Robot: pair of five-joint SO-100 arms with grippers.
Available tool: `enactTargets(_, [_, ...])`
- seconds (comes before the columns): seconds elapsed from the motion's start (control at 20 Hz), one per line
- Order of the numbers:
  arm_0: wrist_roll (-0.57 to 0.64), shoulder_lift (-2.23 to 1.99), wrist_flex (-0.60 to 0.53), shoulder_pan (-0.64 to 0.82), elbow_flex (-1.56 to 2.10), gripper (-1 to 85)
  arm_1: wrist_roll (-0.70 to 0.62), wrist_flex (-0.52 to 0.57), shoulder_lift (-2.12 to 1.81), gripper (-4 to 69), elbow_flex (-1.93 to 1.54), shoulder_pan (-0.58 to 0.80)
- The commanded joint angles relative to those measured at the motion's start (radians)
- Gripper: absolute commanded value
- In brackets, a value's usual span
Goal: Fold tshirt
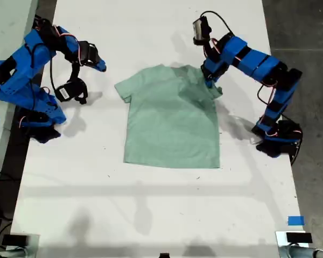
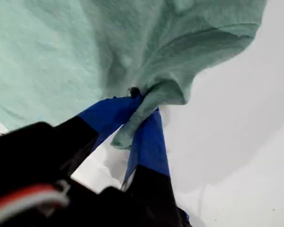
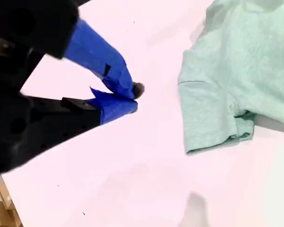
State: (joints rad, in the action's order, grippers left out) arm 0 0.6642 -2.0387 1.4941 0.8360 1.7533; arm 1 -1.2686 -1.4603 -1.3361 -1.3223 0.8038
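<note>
- The tshirt is spread mostly flat on the white table, about midway between the two arms, its hem toward the exterior view's bottom.
- One sleeve is bunched and lifted off the table; a twist of its fabric is pinched between the blue jaws of my first gripper, which are pressed together on it.
- In the exterior view this gripper is seen at the shirt's shoulder on the view's right, and part of the collar is shadowed by the arm behind it.
- The other sleeve lies flat with its hem edge slightly curled, near my second gripper but clear of it.
- The tips of my second gripper are brought nearly together with nothing held between them, above bare table.
- Nothing lies between that gripper and the sleeve ahead of it.
- Blue tape is stuck near the table's corner at the exterior view's lower right, well apart from both grippers.
</note>
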Motion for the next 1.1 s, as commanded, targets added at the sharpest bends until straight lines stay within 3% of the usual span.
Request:
enactTargets(0.0, [-0.015, -0.038, -0.021, -0.015, -0.003, 0.4, 0.103, -0.061, -0.011, -0.4, 0.264, -0.130])
enactTargets(0.2, [-0.017, -0.038, -0.032, -0.018, 0.006, 0.4, 0.222, -0.071, 0.181, -0.4, 0.529, -0.276])
enactTargets(0.45, [-0.026, -0.038, -0.038, -0.031, 0.008, 0.4, 0.302, 0.080, 0.397, 1.9, 0.575, -0.350])
enactTargets(0.55, [-0.032, -0.041, -0.038, -0.037, 0.011, 1.2, 0.293, 0.071, 0.413, 37.0, 0.583, -0.353])
enactTargets(0.7, [-0.035, -0.049, -0.037, -0.034, 0.018, 4.8, 0.262, -0.031, 0.281, 30.4, 0.586, -0.328])
enactTargets(0.9, [-0.035, -0.051, -0.025, -0.006, 0.014, 13.4, 0.218, -0.184, 0.026, 27.5, 0.551, -0.259])
enactTargets(1.05, [-0.025, -0.023, 0.009, 0.015, -0.026, 26.3, 0.183, -0.198, -0.207, 25.9, 0.367, -0.212])
